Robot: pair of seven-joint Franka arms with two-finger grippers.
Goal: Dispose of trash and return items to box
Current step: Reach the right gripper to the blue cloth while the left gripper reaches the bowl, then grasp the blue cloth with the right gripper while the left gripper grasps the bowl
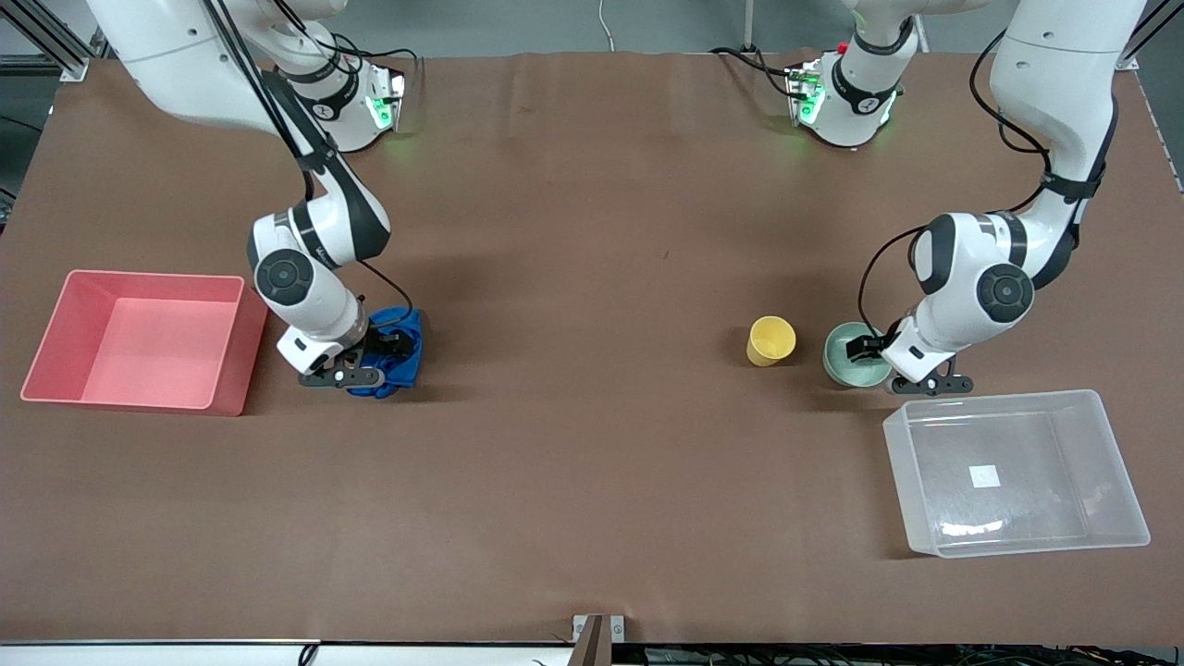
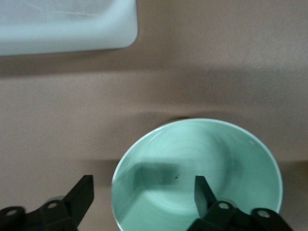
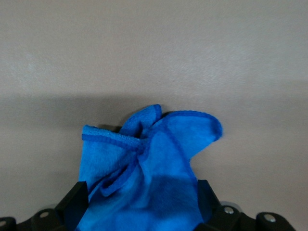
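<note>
The royal-blue rag lies bunched on the table beside the pink tub. My right gripper is down over it, open, and in the right wrist view the rag fills the gap between the fingers. The mint-green bowl stands upright beside the yellow cup. My left gripper is open at the bowl. In the left wrist view one finger is inside the bowl and the other is outside its rim. The clear tub sits nearer the front camera than the bowl.
The pink tub is empty at the right arm's end of the table. The clear tub is empty, with a white sticker on its bottom, and its corner shows in the left wrist view. The brown table is bare in the middle.
</note>
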